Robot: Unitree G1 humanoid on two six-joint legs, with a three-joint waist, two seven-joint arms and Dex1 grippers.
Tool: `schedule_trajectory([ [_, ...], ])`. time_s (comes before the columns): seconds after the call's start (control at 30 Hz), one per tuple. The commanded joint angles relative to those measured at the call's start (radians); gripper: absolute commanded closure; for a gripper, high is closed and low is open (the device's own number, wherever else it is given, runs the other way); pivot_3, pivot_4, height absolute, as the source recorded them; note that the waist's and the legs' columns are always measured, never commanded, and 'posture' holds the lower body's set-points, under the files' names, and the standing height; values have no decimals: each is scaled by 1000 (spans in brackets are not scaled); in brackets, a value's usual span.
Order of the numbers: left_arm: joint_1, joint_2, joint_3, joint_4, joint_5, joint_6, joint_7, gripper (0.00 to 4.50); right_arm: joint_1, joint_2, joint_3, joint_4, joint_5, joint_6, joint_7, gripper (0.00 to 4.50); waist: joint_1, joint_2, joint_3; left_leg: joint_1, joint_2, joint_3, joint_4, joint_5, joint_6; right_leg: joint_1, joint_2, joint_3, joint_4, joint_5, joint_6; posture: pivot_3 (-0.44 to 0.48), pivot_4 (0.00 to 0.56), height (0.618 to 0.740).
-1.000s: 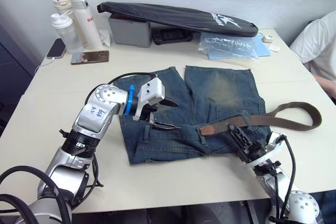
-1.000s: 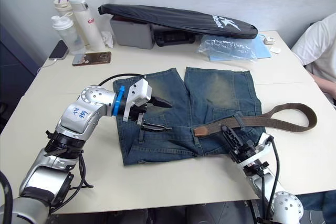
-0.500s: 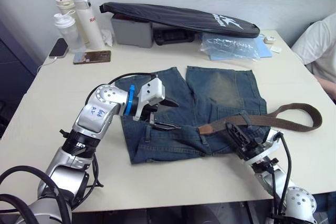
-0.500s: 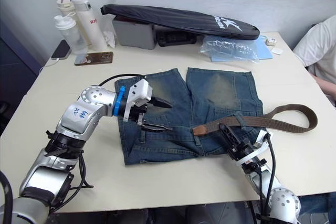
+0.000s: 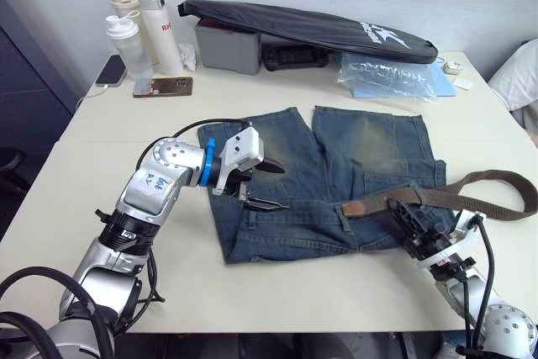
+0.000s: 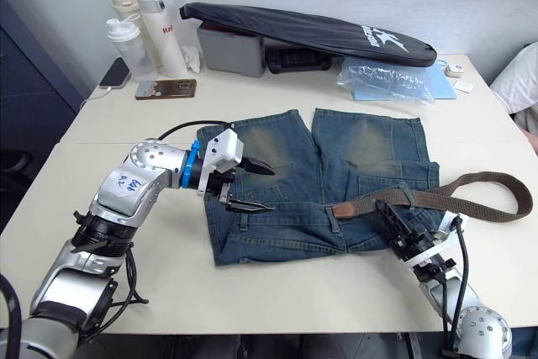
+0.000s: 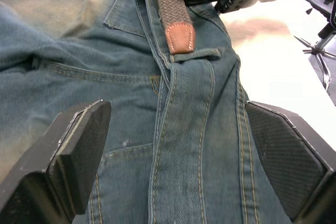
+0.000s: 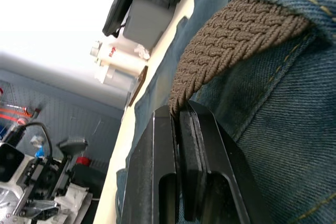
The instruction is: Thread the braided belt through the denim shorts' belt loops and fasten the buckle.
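The denim shorts [image 5: 336,166] lie flat mid-table, waistband toward me. The braided belt [image 5: 471,195] runs along the waistband's right part and curls into a loop off the shorts' right side. Its tan tip [image 7: 180,36] lies against one of the belt loops [image 7: 197,55]. My right gripper [image 5: 393,206] is shut on the belt [image 8: 231,40] just right of that tip. Over the waistband's left part my left gripper [image 5: 282,187] hangs open, with denim between its wide-apart fingers [image 7: 79,145]. The buckle is hidden or out of view.
Bottles [image 5: 143,27], a phone [image 5: 162,87], a grey box [image 5: 227,46], a long black bag [image 5: 311,27] and a plastic packet [image 5: 387,77] line the table's back. A person's white sleeve [image 5: 525,73] shows at the right edge. Bare table [image 5: 319,292] lies in front of the shorts.
The whole picture has shifted, so the camera moved. My right gripper and the belt keep their places relative to the shorts, but my left gripper is now a little further left over them.
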Motion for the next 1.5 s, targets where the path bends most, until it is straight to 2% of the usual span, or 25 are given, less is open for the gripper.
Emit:
schedule_trajectory([
  [0.03,-3,7,4,-43,-9,-1,-2,0,17,-18,-47,45,-37,-20,-3,4488,0,0,0,0,-1,0,0,0,1,0,-2,-3,0,0,0,0,150,740],
  [0.27,-1,5,1,-48,-9,2,-1,0,26,-21,-55,40,-43,-18,6,4488,0,1,0,-1,-2,0,0,1,2,1,-6,-7,0,0,0,0,150,740],
  [0.87,6,7,-2,-66,-6,21,3,0,51,19,-61,7,-90,-56,-80,4488,2,1,0,-2,-3,-1,-1,1,2,2,-7,-9,-1,0,0,0,150,740],
  [1.2,6,3,-3,-68,-6,23,7,0,135,-20,-16,-62,-39,31,83,4488,2,2,-1,-3,-3,-2,-5,1,2,1,-6,-12,-1,0,0,0,150,740],
  [1.37,3,-1,-6,-60,-3,17,7,0,116,-18,12,-42,-104,3,95,4488,0,3,0,-3,1,-1,-5,2,1,1,-2,-12,-1,0,0,0,150,740],
  [1.5,7,-3,-6,-66,-4,20,10,0,79,31,28,-28,-144,-33,46,4488,-5,0,1,-1,1,0,-3,3,-1,2,-2,-10,-2,0,0,0,150,740],
])
